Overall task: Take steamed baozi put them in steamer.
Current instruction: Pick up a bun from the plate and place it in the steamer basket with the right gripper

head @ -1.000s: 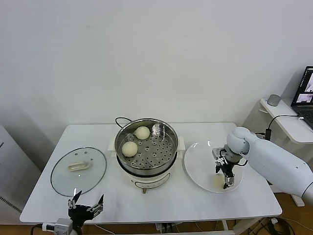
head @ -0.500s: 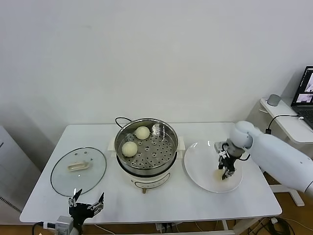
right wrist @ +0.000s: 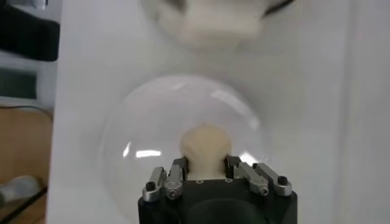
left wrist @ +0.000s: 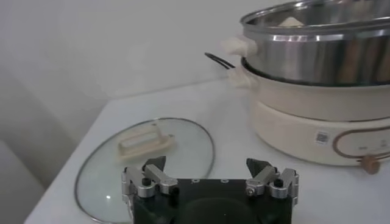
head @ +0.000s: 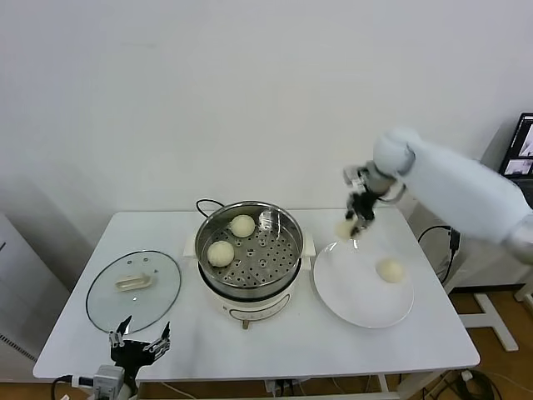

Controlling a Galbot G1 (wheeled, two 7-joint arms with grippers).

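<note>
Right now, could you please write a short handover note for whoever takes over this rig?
Right gripper: jaws shut on a baozi, held in the air above the plate's far edge, between plate and steamer.
Left gripper: jaws open, holding nothing, parked at the table's near edge by the glass lid.
Done: two baozi lie in the steamer.
Left: drop the held one in, then fetch the last baozi from the plate.

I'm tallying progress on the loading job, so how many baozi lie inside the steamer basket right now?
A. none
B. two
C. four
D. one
B: the head view shows two baozi on the perforated floor of the steamer; a third baozi is held in the air by the right gripper, and a fourth lies on the white plate.
</note>
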